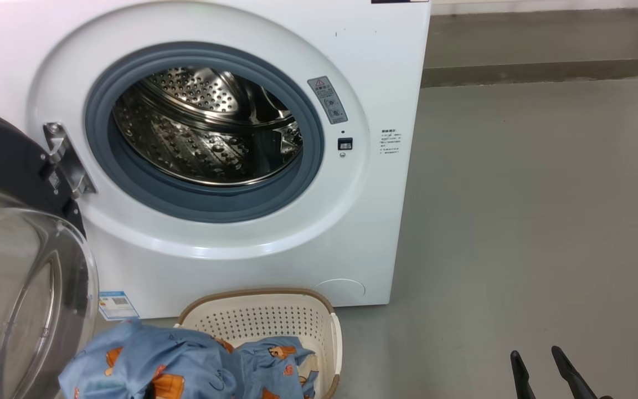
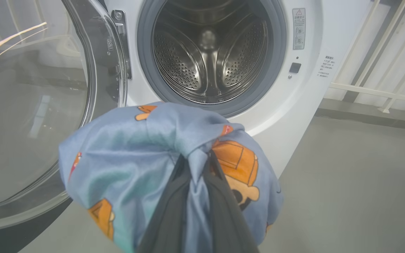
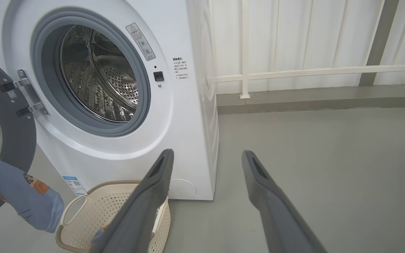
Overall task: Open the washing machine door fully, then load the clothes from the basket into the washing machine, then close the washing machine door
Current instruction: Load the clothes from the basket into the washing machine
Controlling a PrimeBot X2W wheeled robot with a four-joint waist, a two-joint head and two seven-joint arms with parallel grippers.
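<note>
I have the washing machine door [image 1: 20, 277] swung wide and my left gripper [image 2: 197, 157] pinching a bunch of the clothes [image 2: 128, 158] beside the basket [image 1: 263, 295], below the empty drum [image 1: 208, 127], my right gripper [image 3: 206, 158] spread and idle; loading and closing remain.

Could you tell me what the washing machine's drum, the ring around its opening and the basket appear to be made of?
The perforated silver drum looks like polished stainless steel: mirror reflections and punched holes. The grey ring around the opening seems matte rubber, unreflective. The cream rectangular perforated basket looks like moulded plastic, smooth and evenly holed; its brown rim appears woven, fibre or plastic unclear.
</note>
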